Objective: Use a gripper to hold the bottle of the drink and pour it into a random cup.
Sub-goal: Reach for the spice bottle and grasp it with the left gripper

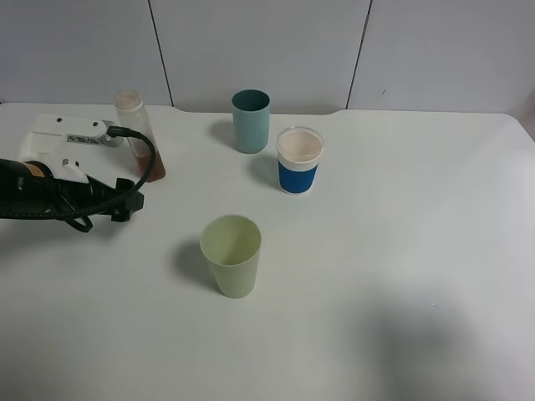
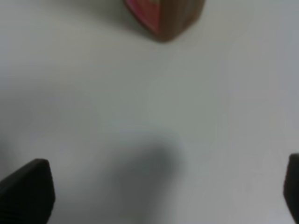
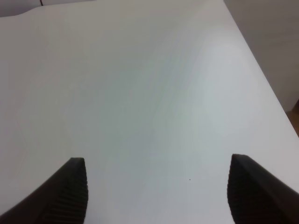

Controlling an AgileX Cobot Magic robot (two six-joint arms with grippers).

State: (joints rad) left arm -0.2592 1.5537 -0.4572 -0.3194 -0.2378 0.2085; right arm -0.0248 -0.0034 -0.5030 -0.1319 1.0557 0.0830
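Item: bottle (image 1: pixel 134 121), small, clear plastic, squarish sides, wide round neck, pink-and-white label. It stands upright on the white counter (image 1: pixel 393 276), well apart from the cup (image 1: pixel 231 255), farther back and to the cup's left. Contents: brown liquid, showing only low in the body, so I judge it light and easy to tip. The walls look thin and smooth, likely to give under a hard squeeze and slip under a weak one. Whether a cap is on I cannot tell. Best hold, to my eye: across two flat sides at mid-body, above the liquid and below the neck, which leaves the mouth free for pouring.

Item: left gripper (image 2: pixel 163 186), left of the cup and just beside the bottle, not touching it. Its dark fingers (image 2: pixel 28 191) are spread wide with only bare counter between them, and the bottle's base shows a little way ahead. Its black cable (image 1: pixel 153 159) loops across the front of the bottle.

Item: right gripper (image 3: pixel 159 191), seen only from its own wrist camera. Its fingers (image 3: pixel 70 196) are partly open over bare counter and hold nothing.

Item: cup, pale yellow-green, tapered, upright.

Others: teal cup (image 1: pixel 251 121) behind the cup; banded cup (image 1: pixel 299 159) behind it and to its right.
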